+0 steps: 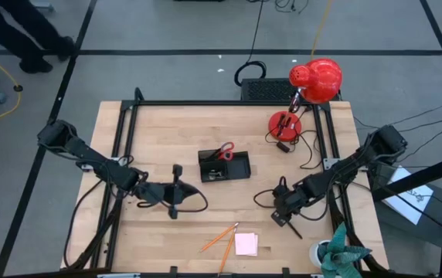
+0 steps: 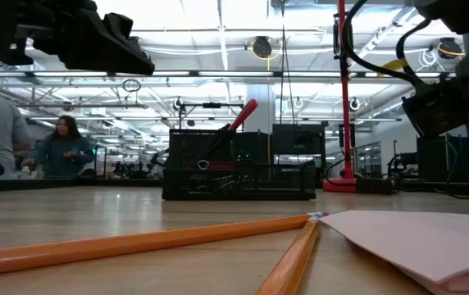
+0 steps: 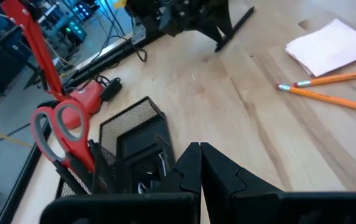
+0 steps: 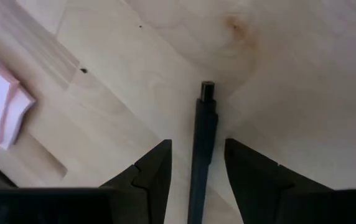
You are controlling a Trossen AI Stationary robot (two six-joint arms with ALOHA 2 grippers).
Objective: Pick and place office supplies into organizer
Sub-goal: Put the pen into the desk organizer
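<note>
The black mesh organizer (image 1: 235, 167) stands mid-table. The red-handled scissors (image 3: 60, 124) stick blades-down into one end of it, handles up and leaning. My left gripper (image 3: 200, 155) hovers shut just to the organizer's left, holding nothing. A thin black pen (image 4: 204, 137) lies flat on the wood at the right. My right gripper (image 4: 196, 143) points down over the pen, open, with one finger on each side and a gap showing to both. Two orange pencils (image 1: 219, 238) and a pale pink sticky-note pad (image 1: 246, 244) lie near the front edge.
A red lamp (image 1: 315, 79) with its round base (image 1: 284, 123) and cord stands at the far right. A green plant-like object (image 1: 341, 256) sits at the near right corner. A black frame rail (image 1: 221, 103) borders the table. People stand in the room behind.
</note>
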